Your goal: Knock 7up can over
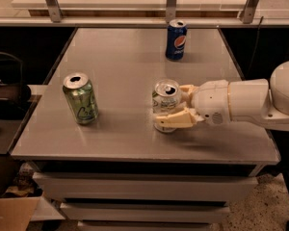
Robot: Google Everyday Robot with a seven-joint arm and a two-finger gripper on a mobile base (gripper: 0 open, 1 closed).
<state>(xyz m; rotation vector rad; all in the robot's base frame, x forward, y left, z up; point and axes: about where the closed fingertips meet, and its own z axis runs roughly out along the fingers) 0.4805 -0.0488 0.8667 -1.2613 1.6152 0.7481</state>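
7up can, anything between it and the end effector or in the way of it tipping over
Nothing visible. The end effector is closed around the upright 7up can, one finger in front and one behind. The green can stands far to its left and the Pepsi can at the table's far edge, both well apart from it.

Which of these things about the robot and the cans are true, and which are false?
1. The 7up can stands upright on the table. True.
2. The gripper is at the Pepsi can. False: it is at the 7up can, reaching in from the right of the picture. The Pepsi can stands apart near the far edge.
3. Three cans are on the table. True.
4. The green can lies on its side. False: it stands upright towards the left of the picture.
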